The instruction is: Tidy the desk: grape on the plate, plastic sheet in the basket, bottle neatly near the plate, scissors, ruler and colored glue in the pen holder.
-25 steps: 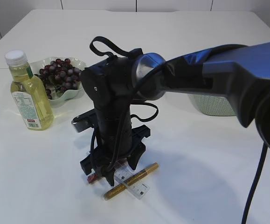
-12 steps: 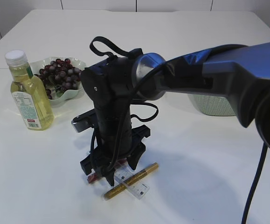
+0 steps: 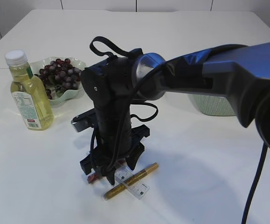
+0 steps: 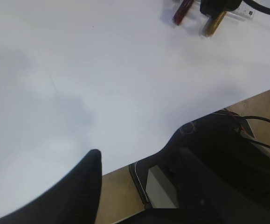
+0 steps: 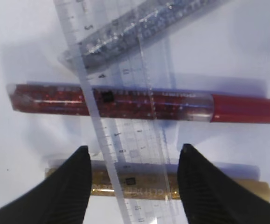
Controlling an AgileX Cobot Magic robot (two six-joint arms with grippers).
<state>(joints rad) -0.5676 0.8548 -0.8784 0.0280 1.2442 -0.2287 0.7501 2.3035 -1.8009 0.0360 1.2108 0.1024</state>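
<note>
White worktop [image 3: 209, 158] carries light, slick glue pens [image 5: 125, 101] under a thin, flexible ruler [image 5: 125, 140]. Right pincer [image 5: 132, 179] spread above them; grip mid-barrel. Left pincer [image 4: 139, 186] spread, idle.

A wide, smooth white tabletop [image 3: 195, 154] is filling most of the exterior view, taking soft, even light and carrying faint shadows. Behind it, pale wall panels [image 3: 172, 4] with thin dark seams are running along the top. A tan-brown floor [image 4: 260, 100] is showing past the table's edge.
</note>
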